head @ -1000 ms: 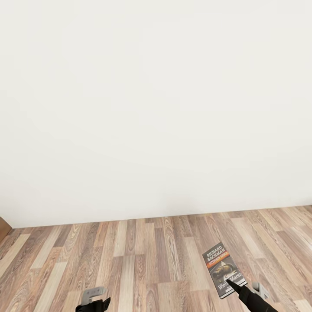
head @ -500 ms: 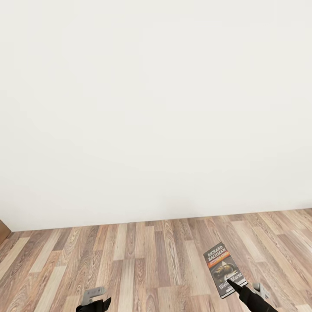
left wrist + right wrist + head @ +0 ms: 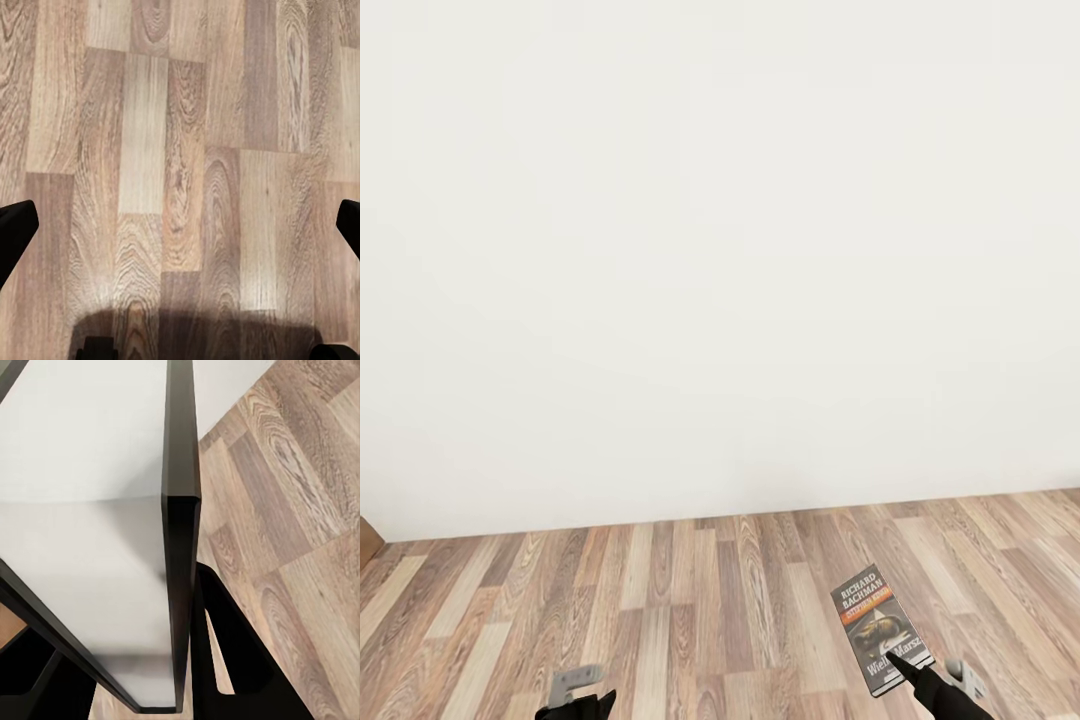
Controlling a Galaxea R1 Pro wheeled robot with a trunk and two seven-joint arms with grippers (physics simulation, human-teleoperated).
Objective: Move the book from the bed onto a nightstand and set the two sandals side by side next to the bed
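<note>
White bedroom wall (image 3: 720, 250) above brown wood-plank floor (image 3: 700, 610), robot facing the bare wall

Right gripper (image 3: 905, 668), low at the right of the head view, is clamped on the near end of the book (image 3: 878, 628), held cover-up over the planks; the right wrist view shows a dark finger (image 3: 225, 652) pressed against the book's edge. Left gripper (image 3: 180, 225) hangs over bare floor with its fingers spread wide apart, nothing between them
</note>
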